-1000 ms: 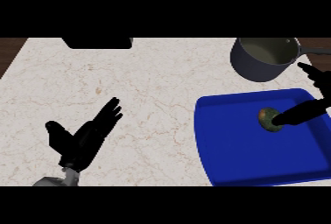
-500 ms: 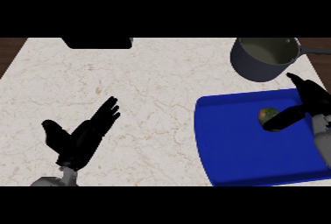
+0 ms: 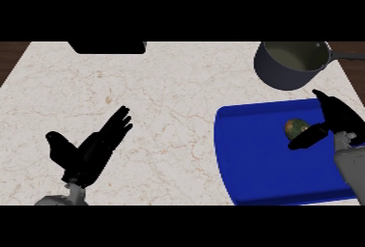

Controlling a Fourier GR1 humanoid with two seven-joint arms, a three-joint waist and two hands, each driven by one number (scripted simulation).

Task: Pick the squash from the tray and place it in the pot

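Counter point(image 3: 178, 96): pale cream marble-look top with thin brownish veining, filling most of my head view. A strip of dark wood-toned surface shows past its far left corner and along the far right edge. That is all I can see of the room.

Dark block point(image 3: 107, 47): a flat black object at the far edge of the counter, left of centre, cut off by the top of the view. I cannot tell what it is.

Pot point(image 3: 288, 65): dark grey metal, round, pale inside, sitting at the far right of the counter with its handle pointing off to the right. It stands just beyond the tray's far edge.

Tray point(image 3: 271, 169): bright blue, rimmed, on the right side of the counter, running out of view at the right.

Squash point(image 3: 296, 128): small, green-and-tan, lying on the tray in its far right part.

Right hand point(image 3: 335, 118): over the tray's right side, fingers straight and spread apart from the thumb, which lies just beside the squash; I see no closure round it.

Left hand point(image 3: 89, 149): low left over bare counter, open, fingers straight and pointing up-right, resting, well apart from the tray.

Writing, brands, labels: I can read none on anything here.
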